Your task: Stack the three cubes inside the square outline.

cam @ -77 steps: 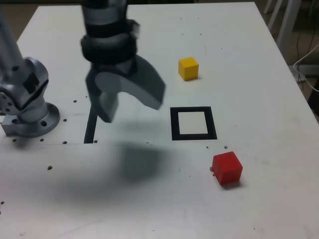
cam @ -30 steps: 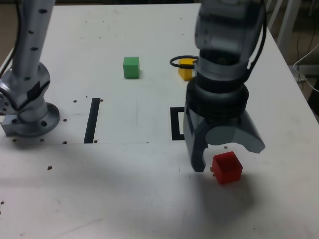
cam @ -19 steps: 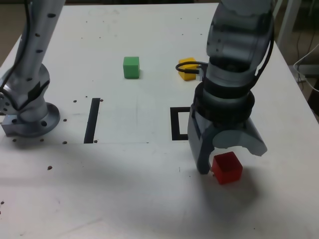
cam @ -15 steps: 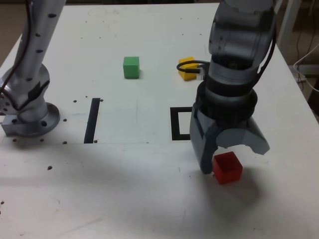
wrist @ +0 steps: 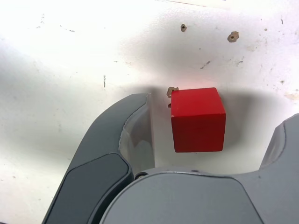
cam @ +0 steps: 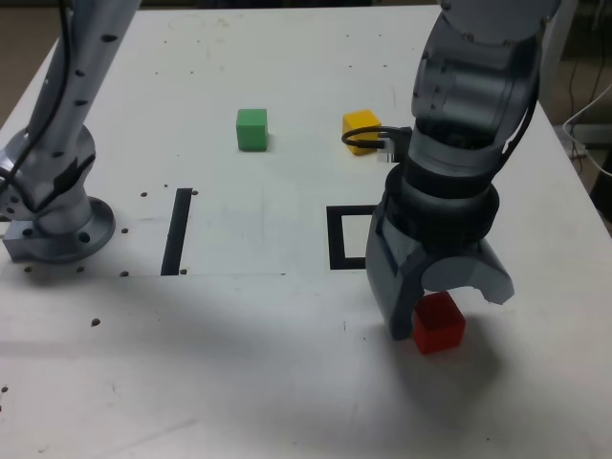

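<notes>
Pincer (wrist: 205, 135) open astride red cube (wrist: 197, 119) on counter (cam: 268, 382), holding nothing; best centred until both gaps match, then shut squarely on opposite faces before lifting toward square outline (cam: 344, 239).

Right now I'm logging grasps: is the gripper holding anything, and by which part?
Nothing is held. The gripper is open, its fingers straddling the red cube with a gap on each side.

Red cube (cam: 439, 322), green cube (cam: 252, 128), yellow cube (cam: 360, 125), black-framed white square outline (cam: 338, 239).
</notes>
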Controlling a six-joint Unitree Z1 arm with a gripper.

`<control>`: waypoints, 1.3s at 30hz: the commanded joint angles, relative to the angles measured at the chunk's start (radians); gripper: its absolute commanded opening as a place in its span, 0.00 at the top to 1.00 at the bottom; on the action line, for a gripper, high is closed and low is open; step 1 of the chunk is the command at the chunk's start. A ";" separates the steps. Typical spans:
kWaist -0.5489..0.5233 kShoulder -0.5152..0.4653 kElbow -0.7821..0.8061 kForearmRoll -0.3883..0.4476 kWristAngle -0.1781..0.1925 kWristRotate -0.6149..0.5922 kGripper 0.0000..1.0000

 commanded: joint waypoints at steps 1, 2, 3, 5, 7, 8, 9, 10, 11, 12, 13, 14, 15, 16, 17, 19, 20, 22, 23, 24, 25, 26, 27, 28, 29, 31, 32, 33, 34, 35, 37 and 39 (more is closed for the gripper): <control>0.002 0.006 -0.004 0.009 0.000 -0.007 0.12; 0.002 0.007 -0.003 0.011 0.000 -0.010 0.14; 0.002 0.008 -0.003 0.013 -0.001 -0.013 0.15; 0.002 0.009 -0.002 0.015 -0.002 -0.019 0.17; 0.002 0.011 -0.001 0.013 -0.003 -0.024 0.18; 0.002 0.012 -0.001 0.012 -0.004 -0.026 0.18; 0.002 0.013 0.000 0.008 -0.004 -0.028 0.18; 0.002 0.015 0.000 0.005 -0.005 -0.029 0.19; 0.002 0.016 0.001 0.002 -0.005 -0.030 0.19; 0.002 0.017 0.001 -0.002 -0.005 -0.031 0.19; 0.002 0.019 0.000 -0.006 -0.005 -0.031 0.19; 0.002 0.020 0.000 -0.010 -0.006 -0.031 0.19; 0.002 0.021 0.000 -0.013 -0.006 -0.031 0.20; 0.002 0.022 0.000 -0.015 -0.007 -0.031 0.21; 0.002 0.023 0.001 -0.017 -0.007 -0.031 0.22; 0.002 0.024 0.003 -0.019 -0.008 -0.031 0.23; 0.002 0.024 0.004 -0.020 -0.008 -0.031 0.24; 0.002 0.024 0.007 -0.022 -0.007 -0.031 0.26; 0.002 0.024 0.009 -0.023 -0.007 -0.031 0.27; 0.002 0.024 0.011 -0.024 -0.007 -0.031 0.28; 0.002 0.024 0.013 -0.026 -0.006 -0.031 0.29; 0.002 0.024 0.016 -0.028 -0.006 -0.031 0.30; 0.002 0.024 0.019 -0.031 -0.006 -0.031 0.31; 0.002 0.025 0.022 -0.033 -0.006 -0.031 0.31; 0.002 0.025 0.024 -0.036 -0.006 -0.031 0.32; 0.002 0.025 0.025 -0.041 -0.008 -0.031 0.34; 0.002 0.025 0.026 -0.041 -0.009 -0.031 0.35; 0.002 0.025 0.026 -0.042 -0.011 -0.031 0.36; 0.002 0.025 0.026 -0.043 -0.012 -0.031 0.38; 0.002 0.025 0.027 -0.043 -0.013 -0.031 0.39; 0.002 0.024 0.028 -0.043 -0.014 -0.031 0.43; 0.002 0.023 0.029 -0.043 -0.013 -0.031 0.46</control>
